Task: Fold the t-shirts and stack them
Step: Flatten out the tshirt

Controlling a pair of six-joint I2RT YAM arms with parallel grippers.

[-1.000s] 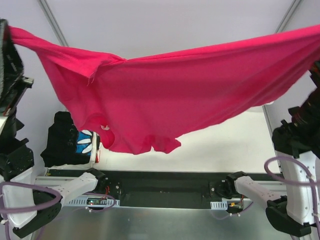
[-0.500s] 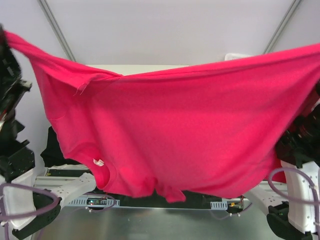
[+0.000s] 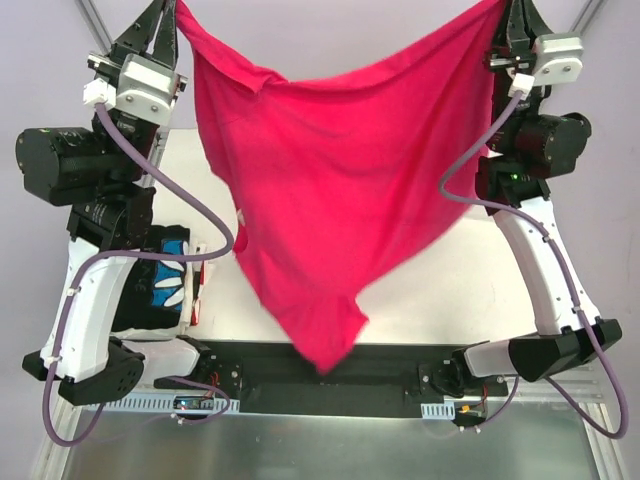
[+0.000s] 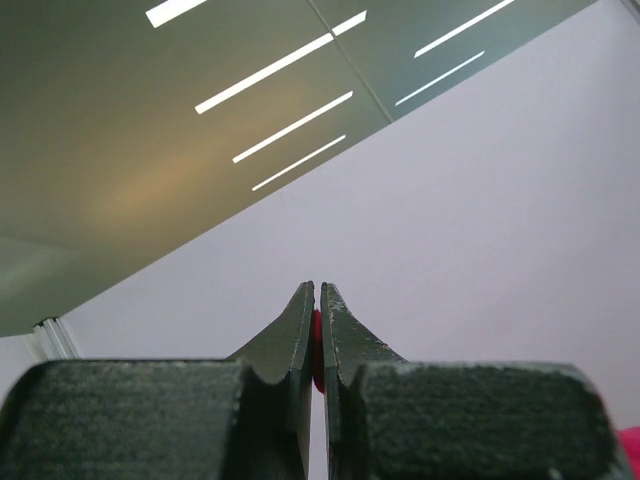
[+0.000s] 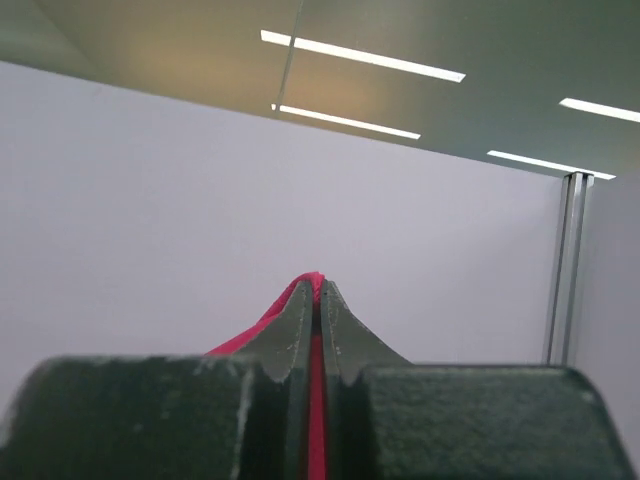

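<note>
Item: crimson-pink t-shirt [image 3: 330, 190], hung across frame top; left gripper [image 3: 166, 22] and right gripper [image 3: 508, 22] each pinch an edge. Risk: a shallow pinch slips, the corner drops, the shirt crumples.

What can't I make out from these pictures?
- Top view: the hanging pink t-shirt hides the table middle behind it.
- Top view: the left arm covers the left part of the black t-shirt.
- Top view: the upper edge cuts off where the left gripper and right gripper pinch the shirt.
- Wrist views: aimed upward, showing only a pink sliver.
</note>
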